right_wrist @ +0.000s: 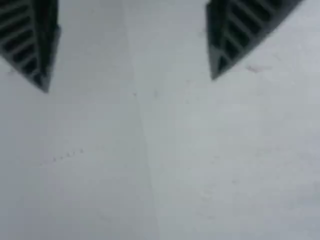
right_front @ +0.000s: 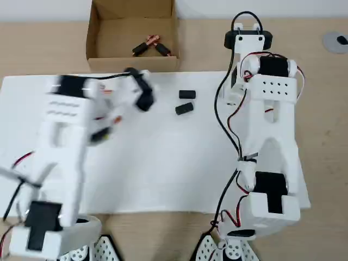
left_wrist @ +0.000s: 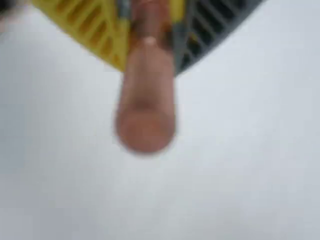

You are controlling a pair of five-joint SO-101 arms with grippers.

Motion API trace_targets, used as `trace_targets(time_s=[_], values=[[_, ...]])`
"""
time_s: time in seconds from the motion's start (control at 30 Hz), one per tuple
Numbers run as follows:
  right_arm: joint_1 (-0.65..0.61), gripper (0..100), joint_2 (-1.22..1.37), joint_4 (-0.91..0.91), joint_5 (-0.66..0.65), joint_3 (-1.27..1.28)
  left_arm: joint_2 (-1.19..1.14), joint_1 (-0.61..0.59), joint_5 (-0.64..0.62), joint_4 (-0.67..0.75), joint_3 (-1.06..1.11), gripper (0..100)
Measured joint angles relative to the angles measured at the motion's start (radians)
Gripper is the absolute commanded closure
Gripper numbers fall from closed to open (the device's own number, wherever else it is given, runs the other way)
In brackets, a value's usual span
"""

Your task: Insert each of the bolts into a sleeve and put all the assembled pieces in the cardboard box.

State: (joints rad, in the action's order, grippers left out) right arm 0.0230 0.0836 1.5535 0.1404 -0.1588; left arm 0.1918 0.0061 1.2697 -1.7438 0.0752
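left gripper [left_wrist: 149, 67] clamps copper bolt [left_wrist: 146, 107]; right gripper [right_wrist: 130, 81] spread wide

I work at a light wooden table [right_front: 326, 125]. A large white sheet [right_front: 163, 163] lies flat over the middle of it, leaving bare wood along the far side, the right side and the near edge. Close under my right wrist the sheet shows a thin straight crease [right_wrist: 142, 145] and a few faint specks. A grey round disc [right_front: 333, 41] sits in the wood near the far right corner. Behind the table runs a pale strip [right_front: 49, 10], evenly lit.
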Motion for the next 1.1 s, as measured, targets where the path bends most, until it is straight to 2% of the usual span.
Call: trace_targets(time_s=[0.07, 0.1, 0.13, 0.27, 0.47, 0.6, 1.1], values=[[0.0, 74.9, 0.0, 0.0, 0.0, 0.0, 0.023, -0.087, 0.272, 0.0, 0.005, 100], [0.0, 74.9, 0.0, 0.0, 0.0, 0.0, 0.025, -0.109, 0.347, 0.0, 0.015, 100], [0.0, 74.9, 0.0, 0.0, 0.0, 0.0, 0.025, -0.117, 0.368, -0.002, 0.031, 100], [0.0, 74.9, 0.0, 0.0, 0.0, 0.0, -0.003, -0.115, 0.368, 0.066, 0.121, 100], [0.0, 74.9, 0.0, 0.008, 0.0, 0.0, -0.087, -0.114, 0.368, 0.292, 0.27, 100], [0.0, 74.9, 0.0, 0.009, 0.005, 0.012, -0.118, -0.114, 0.368, 0.377, 0.305, 100], [0.0, 74.9, 0.0, 0.009, 0.015, 0.034, -0.359, -0.086, 0.368, 0.405, 0.29, 99]])
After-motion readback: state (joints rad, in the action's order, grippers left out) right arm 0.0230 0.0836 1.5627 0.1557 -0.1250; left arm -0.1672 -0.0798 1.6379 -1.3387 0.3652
